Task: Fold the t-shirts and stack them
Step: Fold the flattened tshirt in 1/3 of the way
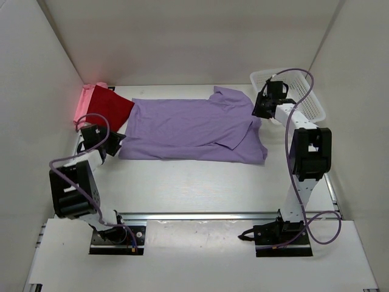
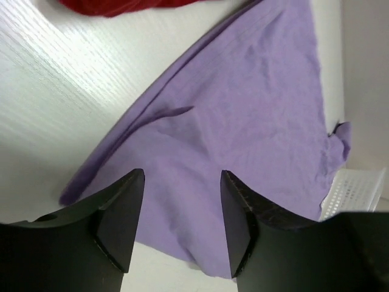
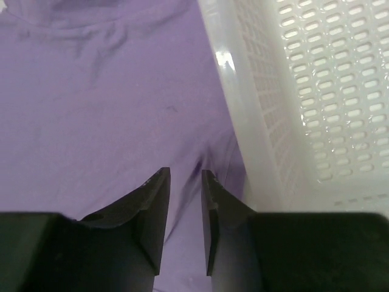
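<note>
The lavender collared t-shirt lies spread flat across the middle of the table, its right side folded over. The dark red shirt lies folded on the pink shirt at the far left. My left gripper is open over the lavender shirt's near left corner, and the fabric edge shows between its fingers. My right gripper is low over the shirt's right edge beside the basket. Its jaws stand a narrow gap apart over a crease in the lavender fabric.
A white mesh plastic basket stands at the far right, its wall right next to my right fingers. The dark red shirt's edge shows at the top of the left wrist view. White walls enclose the table on three sides.
</note>
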### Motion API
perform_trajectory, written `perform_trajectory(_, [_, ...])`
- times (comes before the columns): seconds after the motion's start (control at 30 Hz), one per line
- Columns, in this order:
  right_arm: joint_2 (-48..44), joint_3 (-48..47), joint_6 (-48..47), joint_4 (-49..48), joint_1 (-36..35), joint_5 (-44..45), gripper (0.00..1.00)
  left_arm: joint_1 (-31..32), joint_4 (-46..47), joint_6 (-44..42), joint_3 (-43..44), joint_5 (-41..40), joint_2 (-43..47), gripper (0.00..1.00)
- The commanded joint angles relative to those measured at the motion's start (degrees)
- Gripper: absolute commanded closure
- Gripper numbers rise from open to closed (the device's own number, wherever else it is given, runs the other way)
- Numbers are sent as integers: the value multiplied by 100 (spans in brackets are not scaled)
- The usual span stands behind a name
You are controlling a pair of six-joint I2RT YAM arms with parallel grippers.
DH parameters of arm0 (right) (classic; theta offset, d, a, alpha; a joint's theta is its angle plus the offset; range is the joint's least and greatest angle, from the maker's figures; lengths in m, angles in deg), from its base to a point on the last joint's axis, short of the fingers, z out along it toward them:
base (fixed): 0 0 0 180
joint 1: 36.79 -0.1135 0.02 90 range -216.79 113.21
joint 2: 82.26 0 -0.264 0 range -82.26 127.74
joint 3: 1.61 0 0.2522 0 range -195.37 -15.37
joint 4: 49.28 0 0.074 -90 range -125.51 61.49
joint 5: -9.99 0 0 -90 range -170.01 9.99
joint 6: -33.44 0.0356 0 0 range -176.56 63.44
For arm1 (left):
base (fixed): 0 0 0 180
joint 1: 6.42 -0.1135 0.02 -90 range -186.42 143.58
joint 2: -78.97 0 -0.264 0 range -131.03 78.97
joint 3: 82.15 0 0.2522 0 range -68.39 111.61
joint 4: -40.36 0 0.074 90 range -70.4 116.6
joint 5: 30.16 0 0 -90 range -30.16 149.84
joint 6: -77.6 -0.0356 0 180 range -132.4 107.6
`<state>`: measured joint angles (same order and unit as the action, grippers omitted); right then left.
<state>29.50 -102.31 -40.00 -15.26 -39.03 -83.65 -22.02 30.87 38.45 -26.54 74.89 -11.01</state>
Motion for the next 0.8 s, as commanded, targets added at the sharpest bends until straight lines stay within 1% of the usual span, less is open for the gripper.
perform_trajectory(0.0, [-435, -96, 14, -145, -5, 30, 73, 39, -67, -241, -193, -440, 971, 36])
perform_trajectory(0.03, [-663, -17, 84, -162, 39, -40, 70, 91, -206, -303, -281, -450, 1077, 37])
perform_trajectory(0.07, [-761, 88, 224, -179, 57, -136, 66, 135, -251, -312, -369, -468, 1139, 42])
perform_trajectory(0.1, [-1023, 324, 216, -197, 83, -163, 64, 179, -312, -330, -553, -442, 1262, 49])
perform_trajectory(0.13, [-1330, 648, 303, -284, 57, -285, 62, 162, -261, -261, -755, -363, 1324, 52])
perform_trajectory(0.17, [-1542, 887, 426, -476, 66, -243, 63, 84, -199, -225, -870, -267, 1403, 54])
perform_trajectory(0.2, [-1944, 1472, 445, -757, 31, -164, 65, 92, -190, -225, -1080, -274, 1412, 55])
perform_trajectory(0.23, [-2374, 2174, 619, -925, 22, -242, 80, 40, -181, -225, -1204, -327, 1499, 55])
perform_trajectory(0.27, [-2570, 2868, 856, -1266, 74, -443, 96, 91, -207, -242, -1240, -388, 1457, 55])
perform_trajectory(0.3, [-2929, 3493, 1102, -1591, 188, -653, 100, 127, -199, -268, -1292, -458, 1465, 53])
perform_trajectory(0.33, [-3237, 3804, 1200, -1725, 215, -743, 100, 153, -181, -269, -1293, -442, 1413, 51])
perform_trajectory(0.37, [-3344, 4251, 1323, -1918, 215, -700, 100, 179, -190, -269, -1276, -363, 1308, 52])
perform_trajectory(0.43, [-3748, 4727, 1394, -1893, 215, -498, 97, 223, -190, -207, -1258, -301, 1159, 50])
perform_trajectory(0.5, [-4055, 5290, 1534, -1937, 417, -270, 81, 197, -120, -137, -1310, -213, 965, 50])
perform_trajectory(0.53, [-4240, 5632, 1587, -2233, 443, -295, 78, 197, -85, -102, -1337, -152, 903, 51])
perform_trajectory(0.6, [-4435, 6055, 1736, -2428, 750, -471, 68, 188, 29, -58, -1372, -108, 798, 53])
perform_trajectory(0.67, [-4444, 6302, 1728, -2508, 830, -506, 64, 188, 82, -49, -1390, -125, 684, 52])
perform_trajectory(0.77, [-4278, 6277, 1641, -2613, 822, -401, 63, 136, 284, 48, -1390, -28, 551, 54])
